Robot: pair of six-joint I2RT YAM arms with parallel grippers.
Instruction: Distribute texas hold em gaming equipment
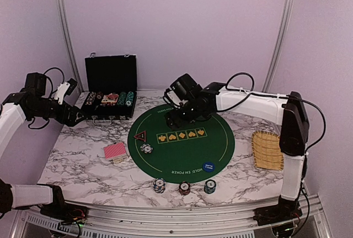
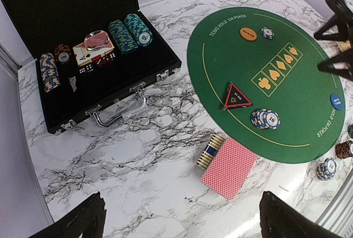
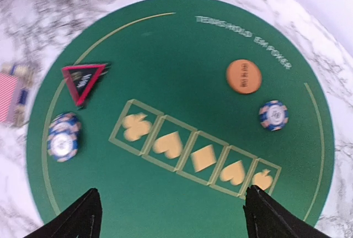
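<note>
Chip stacks stand in a row on the marbled desk (image 1: 83,160) at the near rim of the round green mat (image 1: 182,155): a white-and-blue stack (image 1: 159,185), a dark red stack (image 1: 184,188) and a teal stack (image 1: 209,186). Just beyond them, on the mat, lies the blue round marker (image 1: 208,166).

To the left, off the mat, a red-backed card deck (image 2: 230,167) lies flat, with a short roll of chips (image 2: 209,151) on edge touching one side of it. On the left part of the mat stands a small pale blue-edged stack (image 2: 265,119). Just beyond it is the triangular red-and-black marker (image 2: 237,97). A row of yellow suit boxes (image 1: 181,135) crosses the centre of the mat.

The right end effector (image 3: 171,194) hovers above the mat (fingers wide apart, nothing between them). Beyond the suit boxes lie the orange round marker (image 3: 243,76) and a single blue-and-pale chip (image 3: 273,115), near each other but apart.

The left end effector (image 2: 181,205) hangs above the far left of the desk, likewise spread wide and empty. The black case (image 1: 110,102) stands open at the far left, with more chips in its tray. A wicker basket (image 1: 267,149) sits on the desk to the right of the mat.
</note>
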